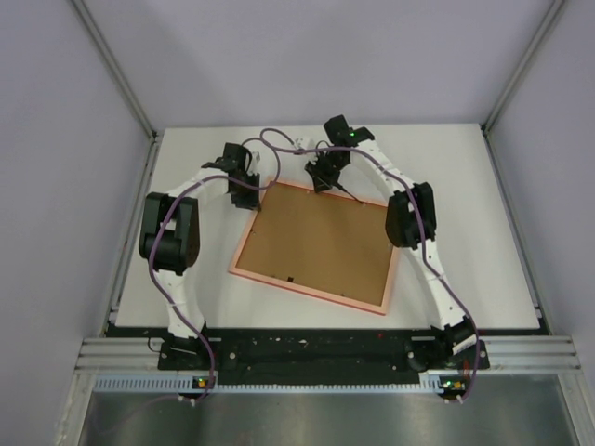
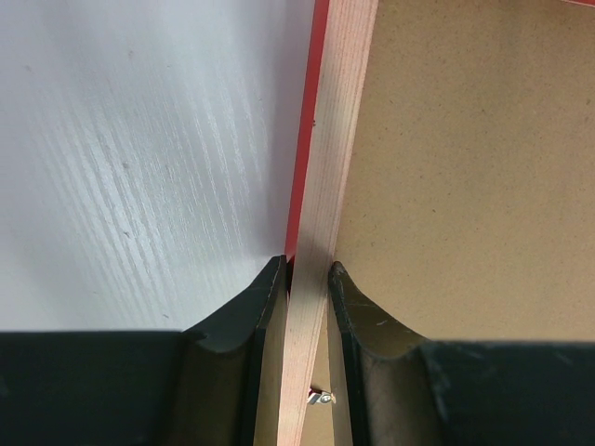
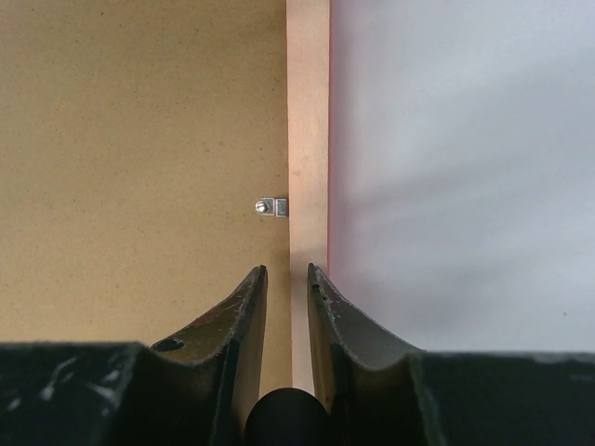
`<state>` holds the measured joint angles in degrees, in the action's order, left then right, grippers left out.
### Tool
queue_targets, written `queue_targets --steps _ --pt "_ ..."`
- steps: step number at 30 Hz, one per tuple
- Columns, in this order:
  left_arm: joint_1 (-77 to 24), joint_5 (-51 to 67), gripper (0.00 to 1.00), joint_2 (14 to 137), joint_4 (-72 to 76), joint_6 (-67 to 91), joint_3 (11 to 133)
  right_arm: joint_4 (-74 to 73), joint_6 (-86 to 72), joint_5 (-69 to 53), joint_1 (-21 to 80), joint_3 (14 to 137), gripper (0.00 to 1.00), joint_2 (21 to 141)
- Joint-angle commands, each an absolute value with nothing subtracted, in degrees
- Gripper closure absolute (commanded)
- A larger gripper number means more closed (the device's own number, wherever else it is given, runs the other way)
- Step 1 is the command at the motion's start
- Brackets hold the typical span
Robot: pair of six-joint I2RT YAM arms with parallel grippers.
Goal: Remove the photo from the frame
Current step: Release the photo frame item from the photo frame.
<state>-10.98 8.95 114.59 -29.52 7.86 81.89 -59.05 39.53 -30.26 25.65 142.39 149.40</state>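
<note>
The frame (image 1: 307, 291) lies face down on the white table, its pale pinkish rim up around the brown backing board (image 1: 321, 237). The photo is hidden under the board. My left gripper (image 1: 253, 203) is at the frame's far left corner. In the left wrist view it (image 2: 307, 269) is shut on the rim (image 2: 339, 111), one finger on the red outer side and one on the board side. My right gripper (image 1: 321, 186) is at the far edge. In the right wrist view its (image 3: 287, 269) jaws stand a narrow gap apart over the rim (image 3: 307, 111) and board (image 3: 139, 139).
A small metal retaining tab (image 3: 271, 207) sits on the board against the rim just ahead of my right fingers. Another tab (image 2: 323, 400) shows between my left fingers. The white table (image 1: 465, 204) is enclosed by pale walls with metal posts.
</note>
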Motion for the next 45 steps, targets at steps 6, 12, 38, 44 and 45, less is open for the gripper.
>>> queue_targets --steps 6,12,38,44,45 --pt "-7.29 -2.29 1.0 113.2 -31.38 7.38 80.42 -57.85 42.63 -22.06 26.01 128.51 1.0 144.07" --pt "-7.29 -1.5 1.0 112.94 -31.29 7.29 80.07 -50.02 40.78 -24.08 27.33 127.71 1.0 139.22" --pt "-7.29 -0.7 1.0 113.29 -31.03 7.38 79.89 -50.26 52.2 -45.69 27.33 113.47 1.0 124.37" --pt "-7.29 -0.88 1.0 113.2 -31.2 7.21 79.89 -50.54 53.17 -46.06 27.6 114.6 1.0 124.45" --pt "-7.29 -0.62 1.0 113.38 -31.11 7.21 79.89 -50.62 53.17 -46.14 27.51 115.39 1.0 124.8"
